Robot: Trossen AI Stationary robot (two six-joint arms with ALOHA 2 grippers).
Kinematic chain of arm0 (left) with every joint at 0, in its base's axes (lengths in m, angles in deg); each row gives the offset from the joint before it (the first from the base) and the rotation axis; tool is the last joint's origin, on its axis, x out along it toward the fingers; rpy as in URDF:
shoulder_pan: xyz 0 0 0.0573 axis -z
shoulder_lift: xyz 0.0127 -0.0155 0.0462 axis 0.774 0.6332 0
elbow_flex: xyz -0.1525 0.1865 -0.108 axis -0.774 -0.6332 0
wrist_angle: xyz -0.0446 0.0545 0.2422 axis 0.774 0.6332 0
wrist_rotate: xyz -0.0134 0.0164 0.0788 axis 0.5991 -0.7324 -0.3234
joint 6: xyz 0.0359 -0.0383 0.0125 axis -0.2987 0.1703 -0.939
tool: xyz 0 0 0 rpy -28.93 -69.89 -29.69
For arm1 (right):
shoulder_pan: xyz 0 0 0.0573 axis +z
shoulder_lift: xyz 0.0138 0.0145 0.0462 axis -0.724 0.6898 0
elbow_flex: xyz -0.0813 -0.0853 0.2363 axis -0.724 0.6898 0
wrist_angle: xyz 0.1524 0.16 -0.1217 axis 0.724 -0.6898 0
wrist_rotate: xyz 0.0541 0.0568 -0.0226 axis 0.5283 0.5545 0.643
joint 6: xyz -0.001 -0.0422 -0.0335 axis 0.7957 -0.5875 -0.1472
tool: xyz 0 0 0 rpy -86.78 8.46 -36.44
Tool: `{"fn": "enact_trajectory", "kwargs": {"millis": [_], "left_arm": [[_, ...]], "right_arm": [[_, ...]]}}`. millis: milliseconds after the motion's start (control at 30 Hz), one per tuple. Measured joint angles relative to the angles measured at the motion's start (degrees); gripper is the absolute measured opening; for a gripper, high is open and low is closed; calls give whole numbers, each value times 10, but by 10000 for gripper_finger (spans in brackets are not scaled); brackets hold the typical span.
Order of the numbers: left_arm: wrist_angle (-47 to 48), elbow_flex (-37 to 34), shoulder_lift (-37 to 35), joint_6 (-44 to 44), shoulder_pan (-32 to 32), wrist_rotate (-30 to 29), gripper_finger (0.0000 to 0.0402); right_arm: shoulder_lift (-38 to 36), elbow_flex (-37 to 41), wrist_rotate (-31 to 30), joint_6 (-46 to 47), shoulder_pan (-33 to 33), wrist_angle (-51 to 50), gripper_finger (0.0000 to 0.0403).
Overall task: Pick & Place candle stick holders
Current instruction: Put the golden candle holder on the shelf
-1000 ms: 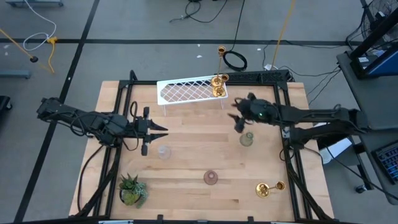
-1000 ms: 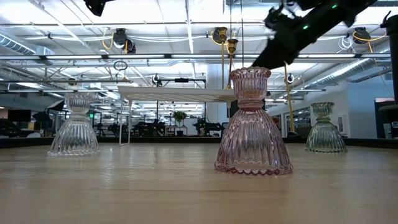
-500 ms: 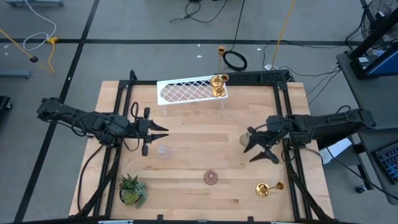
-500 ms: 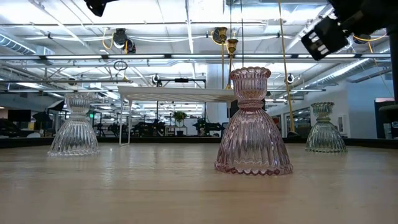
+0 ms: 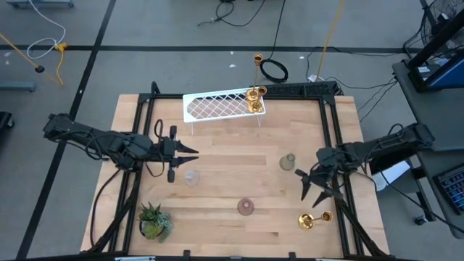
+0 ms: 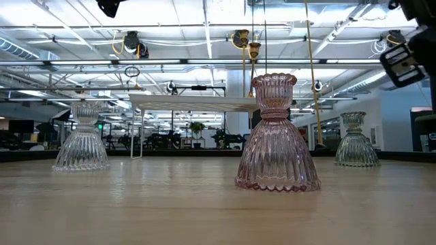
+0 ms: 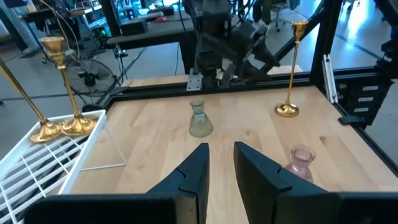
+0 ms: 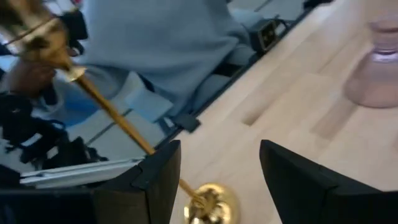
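A gold holder (image 5: 313, 220) stands on its round base at the table's near right; its base also shows in the right wrist view (image 8: 208, 202). My right gripper (image 5: 319, 192) hovers open just on the far side of it, touching nothing. A greenish glass holder (image 5: 288, 162), a pink one (image 5: 246, 207) and a clear one (image 5: 191, 177) stand on the table. Two gold holders (image 5: 254, 99) stand on the white rack (image 5: 221, 106). My left gripper (image 5: 190, 152) waits at mid-left, slightly open and empty, above the clear holder.
A spiky green potted plant (image 5: 154, 221) stands at the near left corner. Black frame rails (image 5: 341, 203) run along the table's left and right sides. A person in a light garment (image 8: 161, 37) is beyond the table's near edge.
My right gripper has swung from beside the rack, past the greenish holder, toward the table's near right corner and the gold holder there, turning its fingers toward the near edge. No holder has moved.
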Motion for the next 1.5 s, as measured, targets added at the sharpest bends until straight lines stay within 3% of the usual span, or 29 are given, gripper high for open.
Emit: {"fn": "enact_trajectory", "kwargs": {"millis": [200,433,567,700,933,1500], "left_arm": [[-11,0,1,-5,0,0,81],[-42,0,4,-5,0,0,81],[-54,0,3,-5,0,0,81],[-66,0,3,-5,0,0,81],[-67,0,3,-3,0,0,81],[-67,0,3,1,0,0,81]], "right_arm": [[-31,50,5,27,38,45,210],[-45,98,27,45,79,169,210],[-38,134,-31,46,97,265,210],[-17,155,-59,39,119,346,210],[31,156,-69,31,164,392,210],[193,139,-181,1,235,527,210]]}}
